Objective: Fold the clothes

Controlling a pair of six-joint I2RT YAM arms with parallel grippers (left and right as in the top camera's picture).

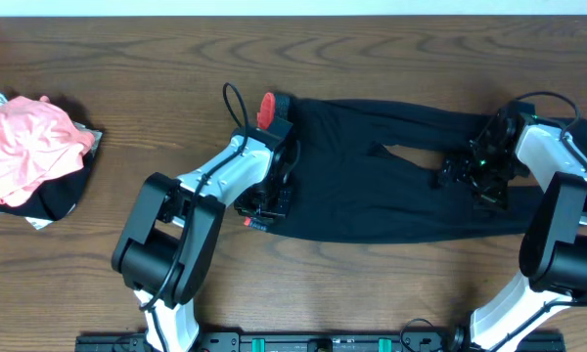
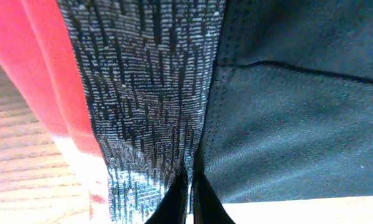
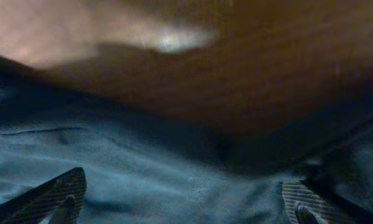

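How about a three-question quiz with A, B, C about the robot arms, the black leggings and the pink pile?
1. Where does the pink pile lie?
A) near the table edge on the left
B) between the two arms
C) under the right arm

2. What colour edges the grey waistband of the leggings?
A) green
B) coral-red
C) yellow

3. How is the right gripper?
A) shut
B) holding the pile
C) open over the leggings

Answers:
1 A, it sits far left, apart from the leggings.
2 B, the left wrist view shows red beside the grey.
3 C, its fingers stand wide apart above black fabric.
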